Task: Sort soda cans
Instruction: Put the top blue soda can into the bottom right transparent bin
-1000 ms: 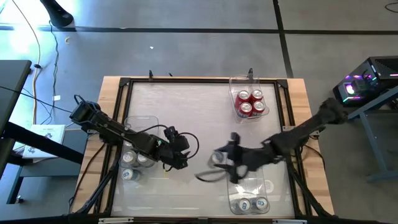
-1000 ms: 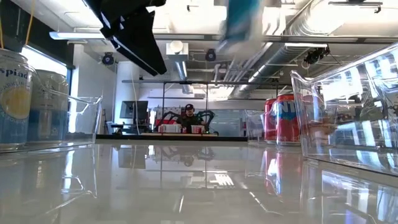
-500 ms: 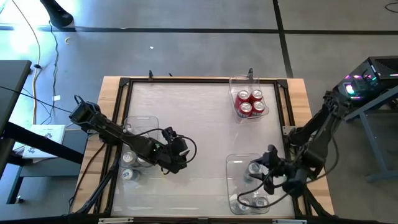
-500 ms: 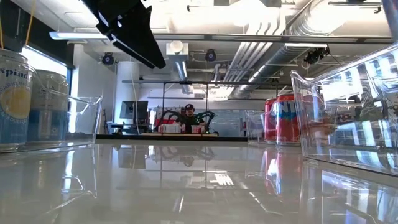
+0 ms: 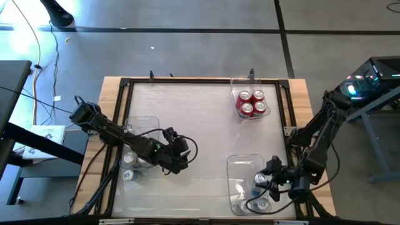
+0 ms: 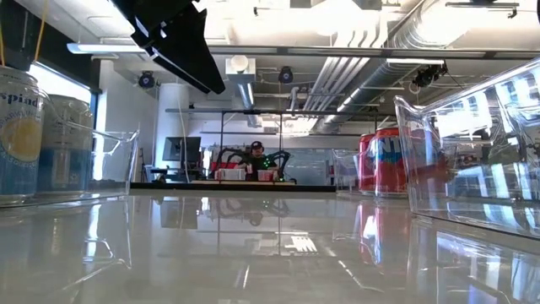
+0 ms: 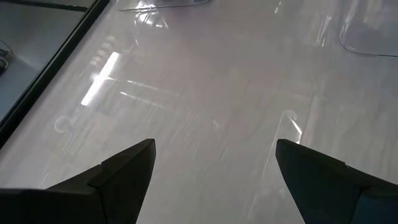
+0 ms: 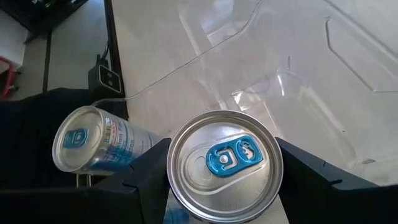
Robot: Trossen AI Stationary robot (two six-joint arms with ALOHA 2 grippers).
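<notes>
My right gripper (image 5: 270, 181) (image 8: 225, 168) is shut on a blue-tabbed soda can (image 5: 261, 180) (image 8: 224, 165), which it holds at the near right clear bin (image 5: 240, 164). Two more blue cans (image 5: 262, 203) stand in that bin; one blue can (image 8: 93, 146) shows beside the held one. Red cans (image 5: 251, 103) (image 6: 388, 159) fill the far right bin. Silver cans (image 5: 132, 161) (image 6: 18, 135) stand in the left bin. My left gripper (image 5: 180, 156) (image 7: 214, 162) is open, hovering over bare table just right of the left bin. My right gripper pinches the soda can between its two fingers (image 8: 146, 171), one on each side of the body just under the top rim (image 8: 174, 190). The fingers come from above, slanting in from the table's right. The can is upright; whether its base rests on the bin floor I cannot tell.
Three clear bins sit inside the black frame (image 5: 187, 81) that rims the white tabletop (image 5: 187, 112). The middle and far left of the table are open. The left arm (image 6: 173, 38) hangs dark at the top of the low view. A person sits far back in the room (image 6: 256, 152).
My right gripper carried the soda can from the middle of the table toward the right and near edges, ending at the near right bin. It stayed shut on the can. The left arm kept still.
</notes>
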